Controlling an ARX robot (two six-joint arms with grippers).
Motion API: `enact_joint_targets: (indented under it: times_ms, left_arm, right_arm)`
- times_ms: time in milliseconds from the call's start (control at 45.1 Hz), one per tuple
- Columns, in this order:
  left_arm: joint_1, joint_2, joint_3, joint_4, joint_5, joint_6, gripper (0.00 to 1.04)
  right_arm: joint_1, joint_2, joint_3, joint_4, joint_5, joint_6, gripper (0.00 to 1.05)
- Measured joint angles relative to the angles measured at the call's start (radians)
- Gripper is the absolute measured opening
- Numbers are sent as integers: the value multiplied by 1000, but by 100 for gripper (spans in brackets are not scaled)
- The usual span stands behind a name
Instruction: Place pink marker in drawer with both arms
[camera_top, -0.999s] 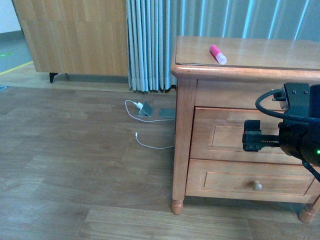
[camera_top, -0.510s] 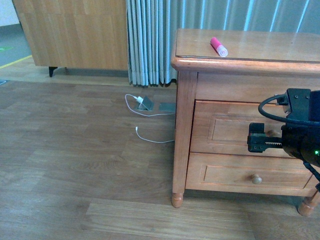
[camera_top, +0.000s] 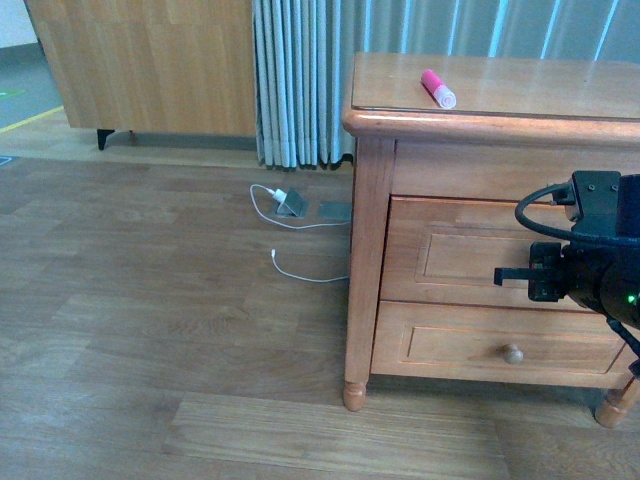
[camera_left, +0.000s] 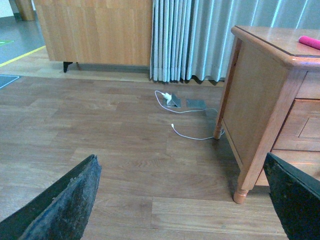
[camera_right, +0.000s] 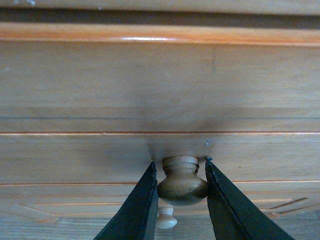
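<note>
The pink marker lies on top of the wooden cabinet, near its front edge; its end also shows in the left wrist view. The top drawer looks flush with the cabinet front. My right gripper is at the drawer front. In the right wrist view the gripper is shut on the drawer's round knob. The knob is hidden in the front view. My left gripper is open and empty above the floor, left of the cabinet, out of the front view.
The lower drawer has its own knob, also seen under the held knob. White cables and a charger lie on the wooden floor left of the cabinet. Curtains and a wooden sideboard stand behind.
My right gripper has moved in toward the top drawer front, and its fingers have closed together. The marker has stayed where it was on the cabinet top.
</note>
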Motion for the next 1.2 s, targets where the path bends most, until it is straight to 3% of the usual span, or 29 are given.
enact_joint_targets:
  times_ms: [577,888,1199]
  left_arm:
    - [0,0,0,0,0,0,99]
    - [0,0,0,0,0,0,99]
    - [0,0,0,0,0,0,99]
  right_arm:
    - [0,-17,-45,10,-16,4,22]
    - [2,-140,-267,68,-53,39,22]
    - [-42,-351,-642,166,-165,67,21]
